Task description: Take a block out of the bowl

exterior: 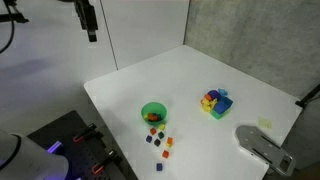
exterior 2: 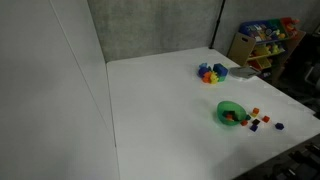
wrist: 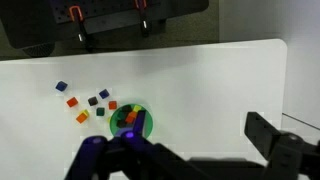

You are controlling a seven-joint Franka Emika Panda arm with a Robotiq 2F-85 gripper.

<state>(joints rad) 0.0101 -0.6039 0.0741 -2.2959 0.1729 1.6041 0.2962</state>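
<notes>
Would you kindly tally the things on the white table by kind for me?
Green bowl: 1
Multicoloured block cluster: 1
Loose small cubes beside the bowl: about 9
Blocks inside the bowl: too blurred to count
Total countable: about 11

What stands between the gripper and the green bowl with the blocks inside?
Nothing visible does. The gripper hangs high above the table; the bowl sits uncovered in the open. Loose cubes lie beside the bowl, and the block cluster sits farther off.
</notes>
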